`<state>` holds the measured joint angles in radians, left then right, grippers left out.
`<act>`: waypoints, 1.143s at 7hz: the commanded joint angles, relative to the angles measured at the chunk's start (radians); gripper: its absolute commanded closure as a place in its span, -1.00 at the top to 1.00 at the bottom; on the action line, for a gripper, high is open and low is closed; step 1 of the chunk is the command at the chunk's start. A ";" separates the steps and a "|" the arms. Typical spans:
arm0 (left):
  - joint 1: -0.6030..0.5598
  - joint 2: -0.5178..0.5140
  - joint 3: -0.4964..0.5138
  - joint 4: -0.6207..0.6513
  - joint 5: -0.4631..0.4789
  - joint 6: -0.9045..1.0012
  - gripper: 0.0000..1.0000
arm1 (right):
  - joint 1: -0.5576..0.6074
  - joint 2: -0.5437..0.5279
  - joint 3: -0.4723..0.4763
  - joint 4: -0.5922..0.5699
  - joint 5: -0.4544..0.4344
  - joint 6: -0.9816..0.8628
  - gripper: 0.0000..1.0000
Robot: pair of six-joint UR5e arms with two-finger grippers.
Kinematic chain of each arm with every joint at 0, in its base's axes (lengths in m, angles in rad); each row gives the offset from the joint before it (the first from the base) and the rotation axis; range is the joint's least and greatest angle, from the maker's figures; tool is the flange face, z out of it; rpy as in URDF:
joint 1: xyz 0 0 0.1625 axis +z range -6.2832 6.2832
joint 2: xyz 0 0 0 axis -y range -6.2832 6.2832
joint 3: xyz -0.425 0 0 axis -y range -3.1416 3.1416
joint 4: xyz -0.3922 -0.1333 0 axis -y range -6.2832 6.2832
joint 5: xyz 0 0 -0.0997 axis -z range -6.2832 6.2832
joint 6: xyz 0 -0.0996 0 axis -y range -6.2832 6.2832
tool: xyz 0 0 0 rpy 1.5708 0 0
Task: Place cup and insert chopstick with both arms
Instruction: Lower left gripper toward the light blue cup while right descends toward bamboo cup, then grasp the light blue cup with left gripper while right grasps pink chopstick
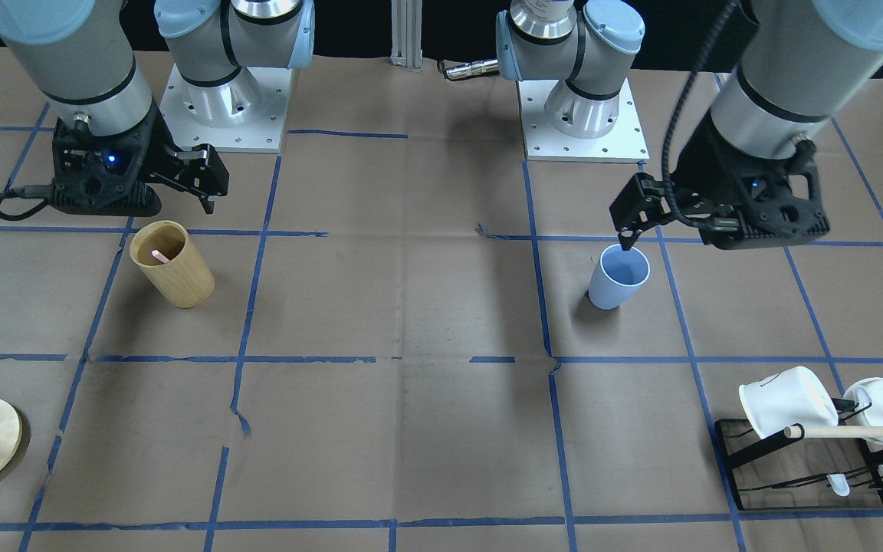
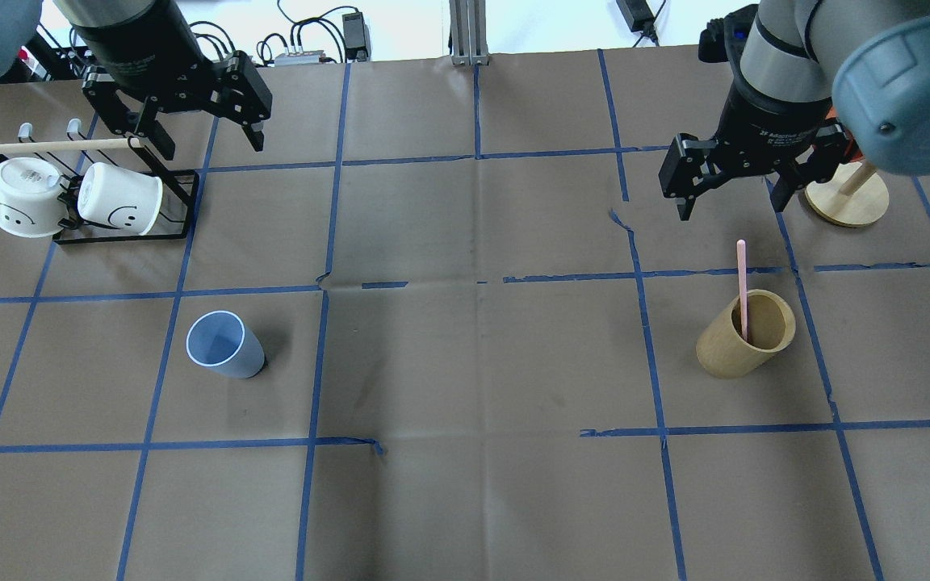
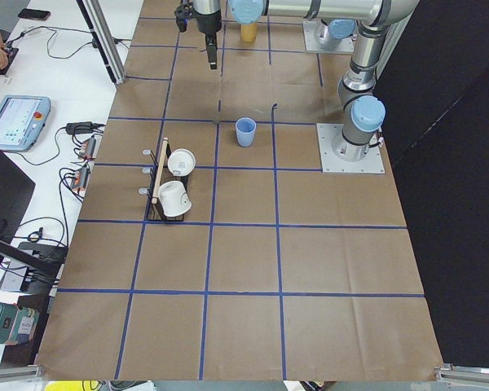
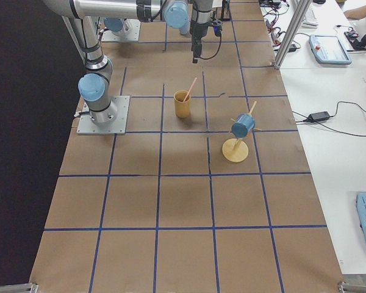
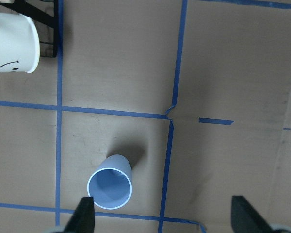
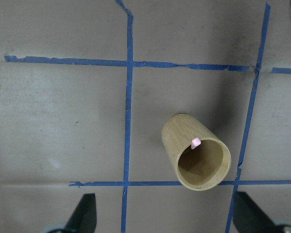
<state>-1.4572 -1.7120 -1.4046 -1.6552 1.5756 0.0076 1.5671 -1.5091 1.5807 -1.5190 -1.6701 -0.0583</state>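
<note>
The light-blue cup [image 2: 224,345] stands upright and empty on the robot's left half of the table; it also shows in the front view [image 1: 619,277] and in the left wrist view [image 5: 110,187]. The pale-pink chopstick [image 2: 743,282] stands tilted inside the tan wooden cup [image 2: 743,335] on the right half, its tip showing in the right wrist view [image 6: 196,142]. My left gripper [image 2: 205,144] hovers open and empty high over the blue cup's area. My right gripper [image 2: 733,206] hovers open and empty high over the tan cup [image 6: 196,158].
A black rack [image 2: 182,206] with a wooden rod and two white smiley cups [image 2: 118,208] stands at the far left. A round-based wooden mug stand [image 2: 846,198] is at the far right, behind my right gripper. Blue tape lines grid the brown table.
</note>
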 commanded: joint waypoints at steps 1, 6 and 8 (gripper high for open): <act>0.116 -0.003 -0.127 0.046 -0.002 0.074 1.00 | -0.001 0.105 -0.120 0.093 -0.040 -0.069 1.00; 0.172 0.001 -0.455 0.300 0.055 0.200 1.00 | -0.001 0.171 -0.090 0.122 -0.019 -0.327 1.00; 0.190 0.002 -0.523 0.351 0.057 0.210 1.00 | -0.010 0.173 -0.074 0.114 -0.025 -0.336 1.00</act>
<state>-1.2781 -1.7122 -1.8903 -1.3345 1.6267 0.2096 1.5617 -1.3395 1.4974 -1.4014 -1.6905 -0.3887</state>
